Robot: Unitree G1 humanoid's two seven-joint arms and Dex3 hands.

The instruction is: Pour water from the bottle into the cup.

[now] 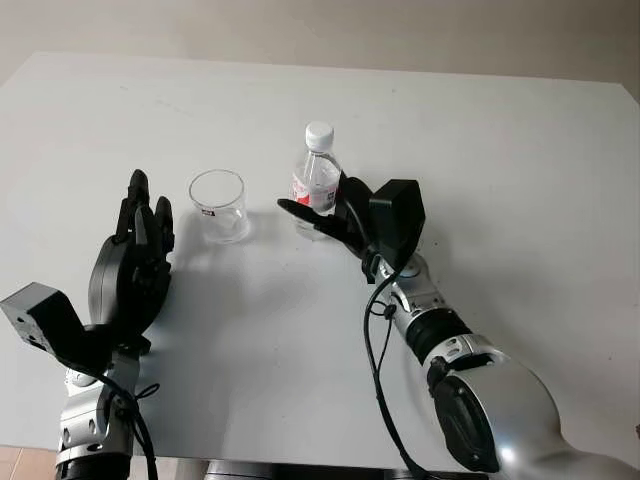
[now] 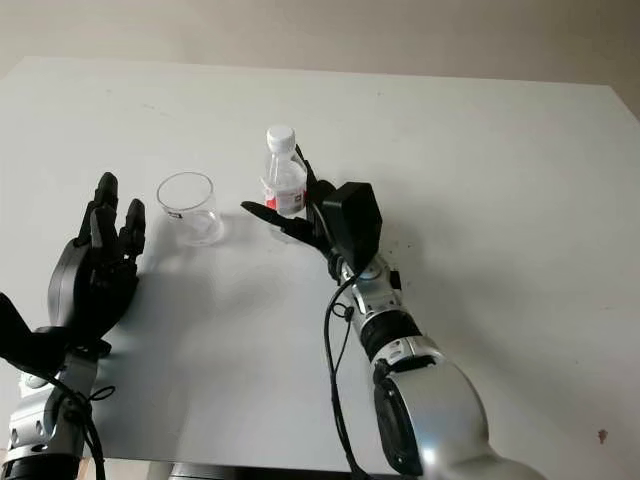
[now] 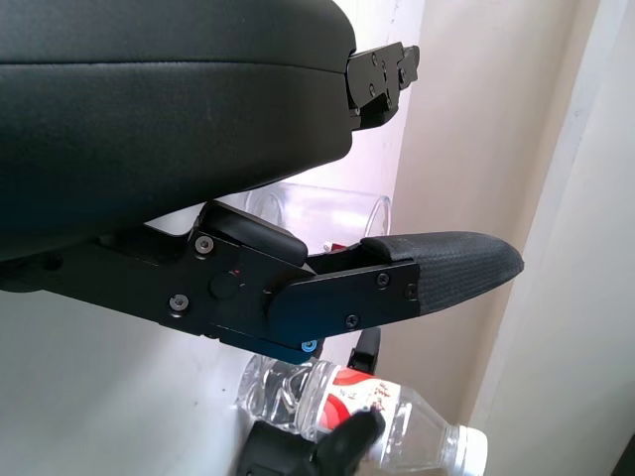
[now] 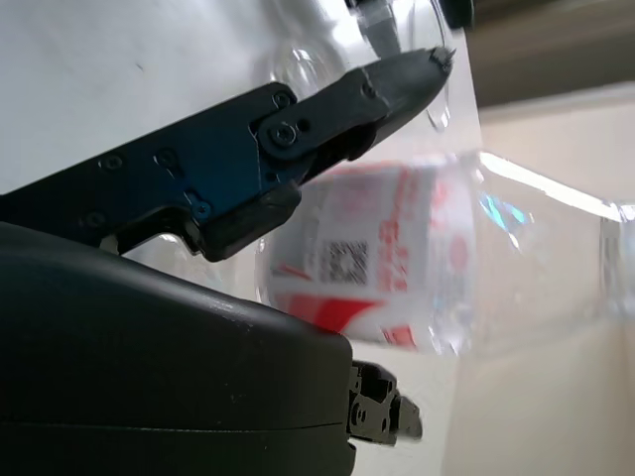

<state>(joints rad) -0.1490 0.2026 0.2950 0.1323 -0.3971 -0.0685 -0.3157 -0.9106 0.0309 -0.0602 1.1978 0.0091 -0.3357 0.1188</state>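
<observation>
The capped bottle [image 1: 318,178] stands at table [image 1: 520,160] centre, cup [image 1: 218,205] at its 9 o'clock. Right hand [image 1: 322,218] brackets its label, not yet clenched; left hand [image 1: 135,255] open. Thin, slippery plastic: grasp mid-body, gently.

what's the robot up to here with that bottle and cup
The right hand is at the capped water bottle, its fingers reaching around the lower part, but they have not closed on it yet. The bottle stands upright on the white table, beside the clear cup, which looks empty. The left hand is open on the cup's other side.
</observation>
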